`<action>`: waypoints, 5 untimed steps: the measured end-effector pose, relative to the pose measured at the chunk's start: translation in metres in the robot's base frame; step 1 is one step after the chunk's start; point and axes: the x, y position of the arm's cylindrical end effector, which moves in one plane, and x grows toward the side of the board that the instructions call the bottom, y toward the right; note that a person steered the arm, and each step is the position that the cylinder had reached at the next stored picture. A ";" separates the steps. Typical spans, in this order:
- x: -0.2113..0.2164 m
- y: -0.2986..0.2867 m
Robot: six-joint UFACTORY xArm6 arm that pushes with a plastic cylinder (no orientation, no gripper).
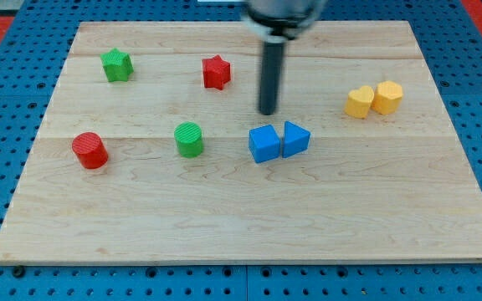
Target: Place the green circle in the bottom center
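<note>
The green circle (189, 139) stands on the wooden board (249, 226), left of centre. My tip (268, 112) is to its right and a little higher in the view, just above the blue cube (264, 144) and apart from it. The dark rod rises from the tip to the view's top edge.
A blue triangular block (295, 139) touches the blue cube's right side. A red circle (90, 150) lies at the left, a green star (117, 65) at the top left, a red star (216, 72) above centre. Two yellow blocks (374, 99) sit together at the right.
</note>
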 end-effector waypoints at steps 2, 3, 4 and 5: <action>0.054 -0.028; 0.032 -0.051; 0.020 -0.073; 0.071 -0.109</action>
